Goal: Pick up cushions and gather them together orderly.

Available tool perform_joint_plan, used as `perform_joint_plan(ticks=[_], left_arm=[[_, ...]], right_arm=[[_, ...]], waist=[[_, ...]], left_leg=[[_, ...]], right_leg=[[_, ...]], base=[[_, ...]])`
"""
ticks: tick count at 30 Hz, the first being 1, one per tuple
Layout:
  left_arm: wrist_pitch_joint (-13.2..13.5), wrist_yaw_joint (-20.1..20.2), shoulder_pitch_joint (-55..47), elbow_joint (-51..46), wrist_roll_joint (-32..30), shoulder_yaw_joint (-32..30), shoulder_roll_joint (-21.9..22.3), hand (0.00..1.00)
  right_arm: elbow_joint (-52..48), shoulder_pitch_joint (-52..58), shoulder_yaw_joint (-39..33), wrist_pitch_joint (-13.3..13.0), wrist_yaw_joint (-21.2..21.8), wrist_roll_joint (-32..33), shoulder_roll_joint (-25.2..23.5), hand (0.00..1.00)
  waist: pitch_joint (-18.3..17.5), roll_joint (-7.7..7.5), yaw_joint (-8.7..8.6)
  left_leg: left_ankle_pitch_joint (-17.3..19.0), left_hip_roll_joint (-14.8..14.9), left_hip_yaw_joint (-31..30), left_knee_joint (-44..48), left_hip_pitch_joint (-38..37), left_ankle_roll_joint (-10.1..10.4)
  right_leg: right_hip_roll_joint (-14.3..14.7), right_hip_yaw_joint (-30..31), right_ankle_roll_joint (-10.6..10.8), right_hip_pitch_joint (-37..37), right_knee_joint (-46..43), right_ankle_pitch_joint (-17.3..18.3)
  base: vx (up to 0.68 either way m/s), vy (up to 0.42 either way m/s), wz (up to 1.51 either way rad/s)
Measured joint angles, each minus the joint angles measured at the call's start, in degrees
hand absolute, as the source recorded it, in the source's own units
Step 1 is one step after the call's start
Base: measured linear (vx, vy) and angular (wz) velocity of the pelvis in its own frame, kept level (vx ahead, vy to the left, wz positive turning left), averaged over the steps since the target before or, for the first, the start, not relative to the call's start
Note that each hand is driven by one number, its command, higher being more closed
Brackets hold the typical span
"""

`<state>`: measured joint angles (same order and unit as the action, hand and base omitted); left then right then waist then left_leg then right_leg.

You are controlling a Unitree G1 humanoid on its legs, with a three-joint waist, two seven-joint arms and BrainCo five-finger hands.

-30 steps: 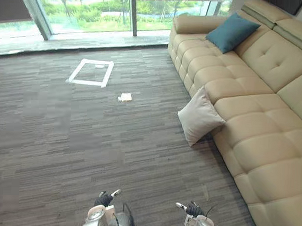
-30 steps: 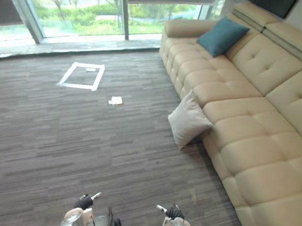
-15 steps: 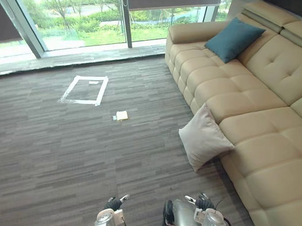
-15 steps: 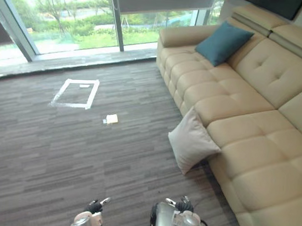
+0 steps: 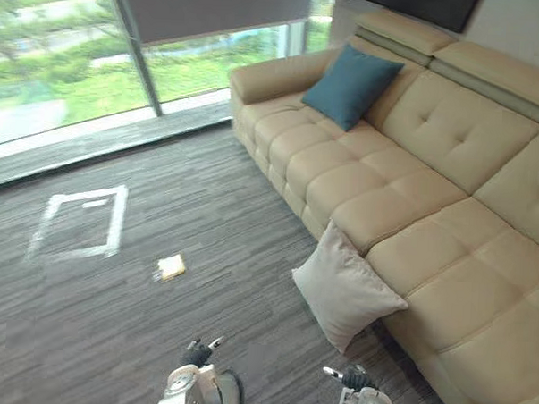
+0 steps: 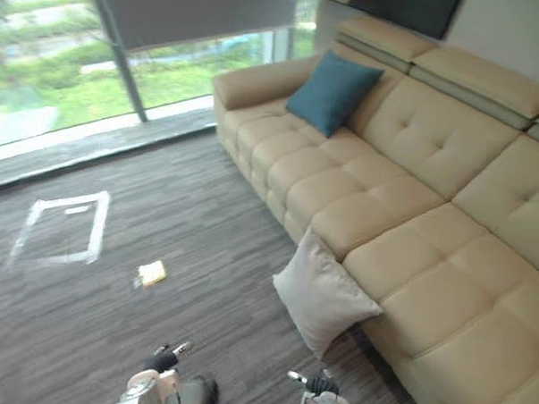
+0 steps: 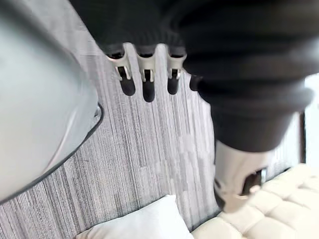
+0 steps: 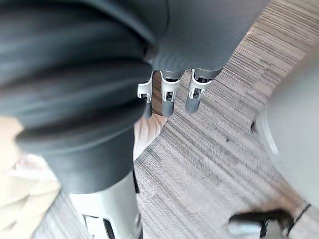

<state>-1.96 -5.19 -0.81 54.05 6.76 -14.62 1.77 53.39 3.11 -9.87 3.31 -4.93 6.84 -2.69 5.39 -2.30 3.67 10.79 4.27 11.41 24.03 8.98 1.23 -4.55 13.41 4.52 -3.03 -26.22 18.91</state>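
The robot itself has moved: the whole head view has swung toward the sofa (image 5: 449, 183), so more of the couch shows. The cushions and the floor markings lie as they did half a second ago. By my reading the robot is turning to face its first target, and no pick has begun.

The left hand (image 7: 145, 79) hangs low at the bottom edge of the head view, fingers straight and slightly apart, holding nothing. The right hand (image 8: 168, 92) is the same, straight-fingered and empty.

Nearest ahead, a little to the right, the pale grey cushion (image 5: 344, 290) stands on the striped grey carpet (image 5: 111, 338), leaning against the sofa's front. The teal cushion (image 5: 351, 85) is well apart from it, propped against the backrest at the far end of the seat near the armrest. Gathering them probably means lifting the pale one onto the seat beside the teal one.

The carpet between the hands and the pale cushion is bare. A small yellowish scrap (image 5: 170, 267) and a white tape rectangle (image 5: 79, 222) lie off to the left, out of the path, with the window (image 5: 60, 77) beyond. The real constraint is that the cushion sits low and tight against the sofa, so the reach must go down and likely use both hands.
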Motion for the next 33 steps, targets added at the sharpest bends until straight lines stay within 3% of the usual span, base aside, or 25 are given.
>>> perform_joint_plan(ticks=[3,5,6,8,11,12,13,14,16,18,20,21,22,24,25,26,28,29,30,32,33], left_arm=[[-0.1,-0.1,0.2,1.4,0.0,0.0,-0.3,0.00],[-0.1,-0.5,0.1,2.0,0.1,0.0,-0.4,0.00],[-0.2,-0.8,0.2,2.5,0.1,0.0,-0.6,0.00],[-0.2,-0.8,0.2,2.9,0.1,0.0,-0.7,0.00],[-0.2,-0.8,0.6,3.9,0.0,1.0,-1.4,0.00],[-0.2,-0.7,0.6,4.1,0.0,1.2,-1.5,0.00],[-0.2,-0.7,0.6,4.7,0.0,1.5,-1.3,0.00],[-0.1,-0.6,0.9,4.7,-0.2,1.7,-0.9,0.00],[-0.2,-0.1,1.3,4.7,-0.6,2.2,0.0,0.00],[-0.3,0.0,1.2,4.1,-0.8,2.2,0.4,0.00],[-0.3,0.3,0.8,1.8,-0.9,2.1,1.5,0.00],[-0.1,0.5,0.1,0.5,-0.9,2.1,1.6,0.00],[0.0,0.5,-0.1,0.2,-0.9,2.0,1.6,0.00],[0.0,0.4,0.0,-0.3,-0.5,2.0,1.5,0.00],[0.0,0.4,-0.1,-0.6,-0.4,2.0,1.5,0.00],[0.1,0.4,0.0,-0.6,-0.4,2.0,1.5,0.00],[0.3,0.4,0.0,-0.5,-0.4,2.0,1.6,0.00],[0.3,0.4,0.0,-0.5,-0.4,2.0,1.6,0.00],[0.3,0.4,0.1,-0.3,-0.4,2.0,1.6,0.00],[0.3,0.3,0.2,0.5,-0.4,2.0,0.9,0.00],[0.3,0.3,0.3,0.8,-0.5,2.1,0.3,0.00]], right_arm=[[-0.4,-0.4,1.2,-0.1,0.5,-0.1,-0.2,0.00],[-0.6,-0.8,1.2,0.0,0.5,-0.2,-0.1,0.00],[-0.7,-1.2,1.1,-0.1,0.5,-0.2,0.0,0.00],[-0.8,-1.6,1.0,-0.5,0.5,-0.2,0.0,0.00],[-0.8,-1.9,-0.6,-1.3,0.5,-0.2,0.4,0.00],[-0.8,-1.9,-1.2,-1.3,0.5,-0.1,0.5,0.00],[-0.7,-2.0,-1.5,-1.3,0.5,-0.2,0.9,0.00],[-0.7,-2.0,-2.1,-1.3,0.5,-0.2,1.5,0.00],[-1.0,-2.3,-4.0,-1.5,0.3,-0.1,1.9,0.00],[-1.0,-2.2,-5.1,-1.7,0.3,0.0,2.0,0.00],[-0.7,-1.7,-5.0,-1.6,0.2,0.1,2.8,0.00],[-0.7,-1.7,-4.6,-1.6,0.0,0.1,2.9,0.00],[-0.7,-1.7,-4.5,-1.6,0.0,0.1,2.9,0.00],[-0.6,-1.9,-4.5,-1.5,-0.2,0.2,2.8,0.00],[-0.5,-1.8,-4.5,-1.4,-0.3,0.4,2.8,0.00],[-0.5,-1.8,-4.5,-1.2,-0.3,0.4,2.8,0.00],[-0.4,-1.8,-4.1,-1.1,-0.5,0.4,2.9,0.00],[-0.3,-1.8,-3.7,-1.1,-0.6,0.4,3.0,0.00],[-0.2,-1.8,-2.3,-1.1,-0.8,0.4,3.4,0.00],[0.3,-1.6,-0.7,-1.1,-0.8,0.3,3.2,0.00],[0.6,-0.8,-0.4,-1.0,-0.8,0.4,2.5,0.00]], waist=[[0.4,0.74,-0.32],[0.9,1.47,-0.07],[1.0,1.92,-0.14],[1.1,1.98,-0.45],[1.8,1.31,-1.29],[2.1,0.84,-1.47],[2.1,1.24,-1.52],[2.5,2.42,-1.51],[3.1,3.14,-2.11],[3.2,3.28,-3.16],[3.6,3.81,-3.06],[3.7,4.24,-2.60],[3.7,4.32,-2.67],[3.7,4.17,-2.64],[3.9,3.96,-2.34],[3.9,3.97,-2.27],[3.9,3.94,-1.69],[3.9,3.93,-1.54],[3.8,4.01,-1.32],[2.8,2.82,-1.54],[2.0,1.33,-1.44]], left_leg=[[1.6,-0.1,3.7,-2.4,-6.5,-2.6],[1.7,0.1,7.9,-7.0,-12.1,-2.7],[1.7,0.4,9.9,-11.2,-16.2,-2.7],[2.5,1.1,12.5,-14.3,-19.0,-1.4],[3.4,1.2,16.7,-16.9,-23.1,0.8],[3.8,0.7,16.9,-17.0,-24.1,2.0],[4.0,1.1,16.4,-17.2,-24.6,2.3],[3.1,2.0,15.6,-16.7,-24.9,3.1],[3.0,2.5,13.6,-13.5,-24.4,3.4],[2.9,5.0,10.6,-3.0,-20.5,3.7],[0.2,9.4,4.9,17.3,-12.5,8.4],[0.5,10.6,3.9,24.8,-9.1,8.4],[0.7,10.6,3.7,25.7,-8.4,8.2],[2.4,10.4,4.4,23.2,-4.9,5.7],[3.4,9.9,4.4,17.6,-3.9,4.6],[3.5,9.7,4.0,15.6,-3.5,4.3],[3.3,5.8,-3.9,1.4,-2.8,4.0],[2.8,5.2,-5.8,-0.7,-2.8,3.7],[-1.2,3.5,-10.9,-5.1,-3.2,5.4],[-1.0,1.7,-9.1,-4.9,-4.4,5.3],[-0.2,1.0,-7.0,-4.3,-4.2,4.2]], right_leg=[[-0.9,-2.3,3.3,5.8,-14.3,-3.9],[-3.0,-8.2,1.6,10.1,-19.9,-2.9],[-3.9,-13.6,0.2,12.6,-20.1,-2.1],[-4.3,-20.1,-0.1,15.8,-17.6,-1.9],[-4.2,-28.8,-2.1,18.0,-3.5,-6.4],[-4.1,-28.8,-3.4,17.9,0.4,-9.8],[-3.2,-28.9,-6.4,17.3,0.2,-11.0],[-2.2,-29.0,-7.1,16.6,0.1,-9.8],[-2.2,-29.2,-7.5,16.7,-2.0,-7.0],[-2.0,-30.0,-7.6,14.4,-1.5,-5.5],[0.1,-29.9,-7.9,9.8,1.7,-5.0],[1.2,-28.1,-8.6,7.7,2.7,-4.5],[1.3,-27.9,-8.7,7.2,2.9,-4.5],[1.7,-25.0,-8.7,5.0,4.7,-4.5],[1.7,-22.8,-8.2,4.3,5.3,-4.2],[1.7,-22.1,-8.1,3.9,5.5,-4.1],[1.4,-16.6,-6.5,3.5,5.3,-3.1],[1.3,-15.7,-6.0,3.6,5.0,-2.8],[1.3,-13.1,-3.9,4.3,3.1,-1.8],[0.1,-10.2,-2.4,4.6,2.6,-1.2],[-1.0,-9.2,-1.3,4.0,4.3,-1.9]], base=[[0.30,0.239,-0.87],[0.19,0.133,-1.05],[0.20,0.072,-0.96],[0.20,0.036,-0.88],[0.22,-0.105,-0.67],[0.30,-0.155,-0.31],[0.25,-0.120,-0.33],[0.29,-0.165,-0.26],[0.28,-0.197,-0.02],[0.25,-0.223,0.23],[0.20,-0.134,-0.17],[0.25,-0.065,-0.61],[0.26,0.009,-0.84],[0.18,0.043,-0.76],[0.13,0.074,-0.67],[0.25,0.196,-0.91],[0.27,0.271,-1.03],[0.24,0.320,-1.09],[0.18,0.263,-0.90],[0.24,0.298,-0.65],[0.30,0.323,-0.38]])
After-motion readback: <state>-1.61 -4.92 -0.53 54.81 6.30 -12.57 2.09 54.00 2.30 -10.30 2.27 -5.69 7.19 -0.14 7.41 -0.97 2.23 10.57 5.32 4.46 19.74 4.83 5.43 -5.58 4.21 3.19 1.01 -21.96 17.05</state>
